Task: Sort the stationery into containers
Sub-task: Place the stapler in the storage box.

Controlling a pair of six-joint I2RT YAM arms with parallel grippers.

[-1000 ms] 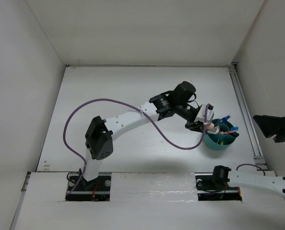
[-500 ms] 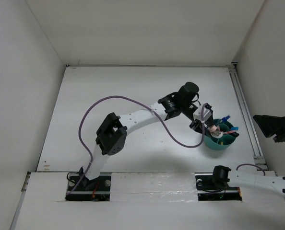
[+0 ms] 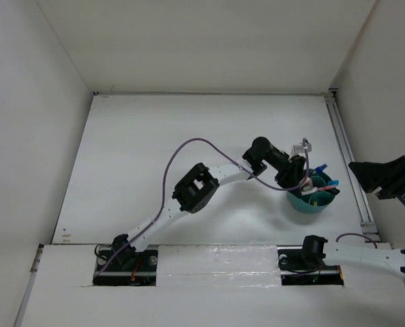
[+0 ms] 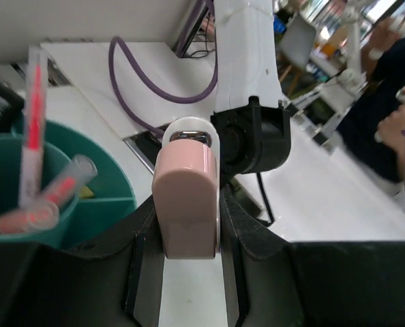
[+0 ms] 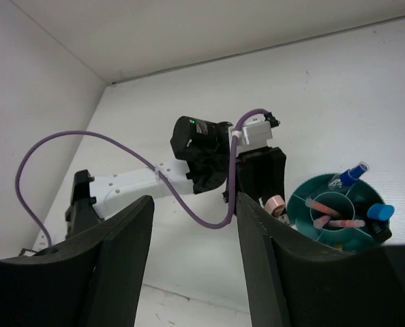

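The left hand [image 4: 187, 235] pinches a pink-and-white stapler [image 4: 187, 194] just outside the rim of the teal cup [image 3: 306, 206], which stands on the bench [image 3: 155, 150]. Pens [image 4: 33, 116] lean in the cup's middle section. A blue-capped bottle [image 5: 349, 174] and a highlighter [image 5: 380, 212] fill the side away from that hand. A purple cable [image 3: 189, 144] loops over the bench nearby. The right hand [image 5: 192, 218] hangs spread, gripping nothing, well apart from the cup.
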